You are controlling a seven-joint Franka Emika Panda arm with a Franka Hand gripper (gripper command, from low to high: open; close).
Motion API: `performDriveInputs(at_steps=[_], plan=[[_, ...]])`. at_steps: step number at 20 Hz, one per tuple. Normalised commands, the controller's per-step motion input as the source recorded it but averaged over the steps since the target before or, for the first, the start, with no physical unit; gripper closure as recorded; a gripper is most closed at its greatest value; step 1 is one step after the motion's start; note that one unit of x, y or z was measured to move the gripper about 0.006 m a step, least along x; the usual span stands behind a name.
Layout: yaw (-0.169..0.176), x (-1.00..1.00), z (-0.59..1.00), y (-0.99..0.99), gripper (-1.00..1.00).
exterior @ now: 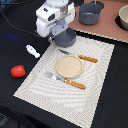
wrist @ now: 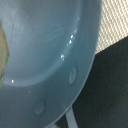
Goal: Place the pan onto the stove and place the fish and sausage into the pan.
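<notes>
The blue-grey pan (exterior: 66, 37) sits at the far corner of the striped placemat, close to the stove (exterior: 107, 25) but off it. My gripper (exterior: 52, 36) hangs right over the pan's rim on the exterior view's left; a greenish fingertip shows inside the pan. The pan (wrist: 45, 45) fills the wrist view, with its thin handle (wrist: 71, 120) running out of frame; a fingertip shows at the left edge. The white fish (exterior: 32, 50) lies on the black table at the exterior view's left of the placemat. The red sausage (exterior: 18, 71) lies nearer the front left.
A grey pot (exterior: 90, 14) stands on the stove, and a beige bowl (exterior: 123, 17) sits at its right end. The placemat (exterior: 70, 75) carries a round tan plate (exterior: 68, 66), a knife (exterior: 82, 57) and a fork (exterior: 67, 81) with orange handles.
</notes>
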Motion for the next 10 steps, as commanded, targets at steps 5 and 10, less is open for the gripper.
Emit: performDriveInputs(at_steps=[5, 10], plan=[[-0.021, 0.03, -0.03, -0.01, -1.00], [-0.018, 0.02, -0.15, -0.01, -1.00]])
